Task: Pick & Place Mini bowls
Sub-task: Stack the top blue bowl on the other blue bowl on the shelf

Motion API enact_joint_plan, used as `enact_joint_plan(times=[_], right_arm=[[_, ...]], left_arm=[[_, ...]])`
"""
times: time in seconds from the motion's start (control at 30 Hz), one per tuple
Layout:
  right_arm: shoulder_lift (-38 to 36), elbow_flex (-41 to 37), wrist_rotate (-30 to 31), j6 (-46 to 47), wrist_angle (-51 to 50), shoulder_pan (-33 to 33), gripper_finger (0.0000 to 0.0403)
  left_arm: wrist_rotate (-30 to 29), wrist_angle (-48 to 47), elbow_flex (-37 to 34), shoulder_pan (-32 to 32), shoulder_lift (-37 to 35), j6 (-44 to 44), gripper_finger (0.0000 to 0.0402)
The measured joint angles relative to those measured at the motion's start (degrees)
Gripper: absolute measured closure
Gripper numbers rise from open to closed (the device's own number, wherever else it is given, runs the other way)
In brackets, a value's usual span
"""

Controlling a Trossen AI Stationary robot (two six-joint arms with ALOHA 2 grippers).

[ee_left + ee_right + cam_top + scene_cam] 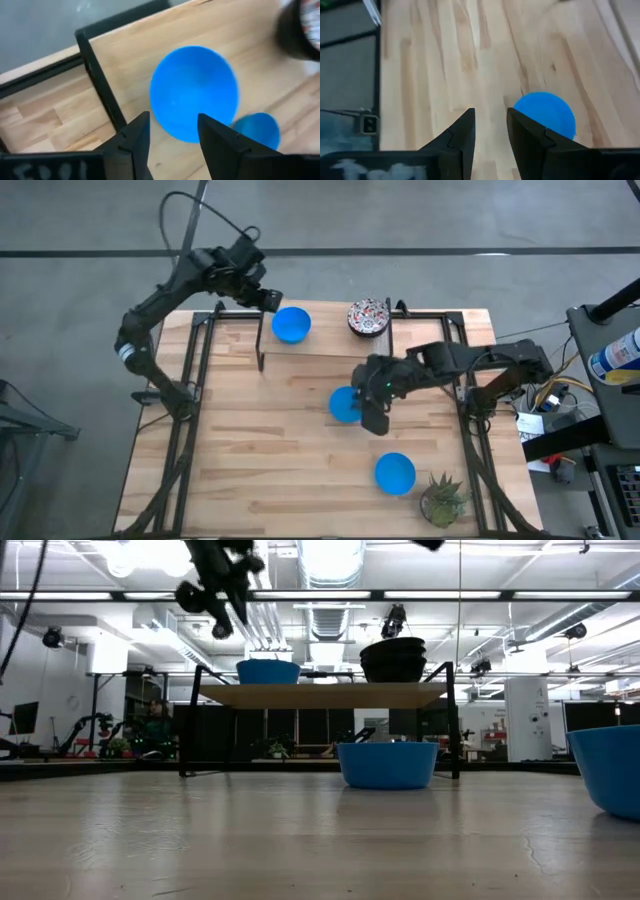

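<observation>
A plain blue mini bowl (291,324) (194,92) sits upright on a raised wooden shelf (430,330) at the table's far side. A patterned white bowl (368,317) stands to its right. My left gripper (270,300) (174,135) hovers open just above and to the left of that blue bowl. A second blue bowl (343,404) (545,114) rests on the table's middle. My right gripper (374,423) (491,130) is open above the table, beside it. A third blue bowl (395,473) stands nearer the front.
The shelf rests on a black metal frame (190,720) whose posts stand on the table. A small potted green plant (443,498) sits at the near right corner. Bare wooden tabletop (250,460) lies to the left and front.
</observation>
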Motion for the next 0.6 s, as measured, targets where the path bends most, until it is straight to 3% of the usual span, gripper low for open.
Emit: enact_joint_plan(times=[0.13, 0.33, 0.6], right_arm=[[0.0, -4.6, -0.3, -1.0, 0.6, 0.0, 0.0294], [0.0, -11.5, -0.4, -10.7, 3.2, 1.2, 0.0294], [0.1, -19.4, 0.2, -12.4, 10.9, 1.1, 0.0294]], left_arm=[[0.4, 1.9, 0.0, -1.8, -4.9, -1.8, 0.0246], [0.6, 7.3, 0.0, -6.6, -11.5, -4.8, 0.0246], [0.1, 12.5, 0.0, -15.0, -16.3, -8.6, 0.0245]])
